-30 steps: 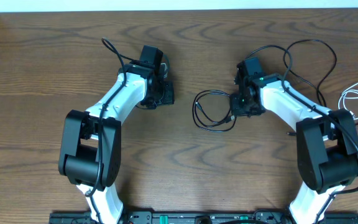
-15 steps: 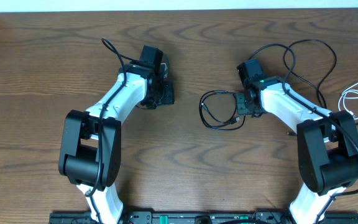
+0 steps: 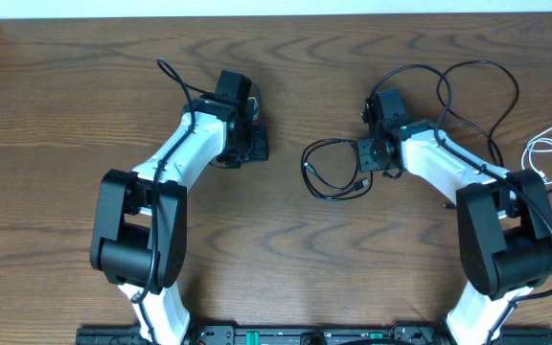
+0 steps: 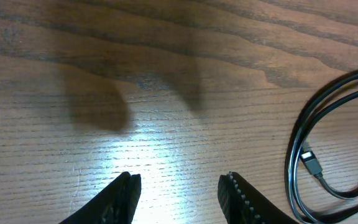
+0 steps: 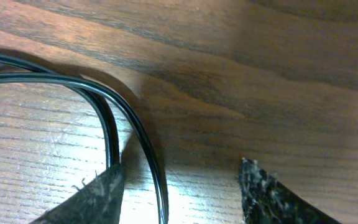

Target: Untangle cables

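A black cable (image 3: pixel 329 174) lies in a loose loop on the table's middle right. My right gripper (image 3: pixel 364 156) sits at the loop's right end, jaws open. In the right wrist view two strands of the black cable (image 5: pixel 135 127) run down between the fingers, close to the left finger (image 5: pixel 98 193), unclamped; the right gripper (image 5: pixel 182 180) stands apart from them. My left gripper (image 3: pixel 257 144) is open over bare wood, left of the loop. Its wrist view shows the left gripper (image 4: pixel 179 186) empty, with black cable loops (image 4: pixel 298 155) and a plug (image 4: pixel 312 165) to the right. A white cable (image 3: pixel 549 153) lies far right.
Another thin black cord (image 3: pixel 477 81) curls in wide loops at the back right, behind the right arm (image 3: pixel 448 163). The left arm (image 3: pixel 175 158) stretches across the left half. The wooden table's back edge (image 3: pixel 276 13) meets a white wall.
The right gripper's jaws have spread and let go of the black cable. The loop slid a little to the right, then settled back left. The left arm has not moved.
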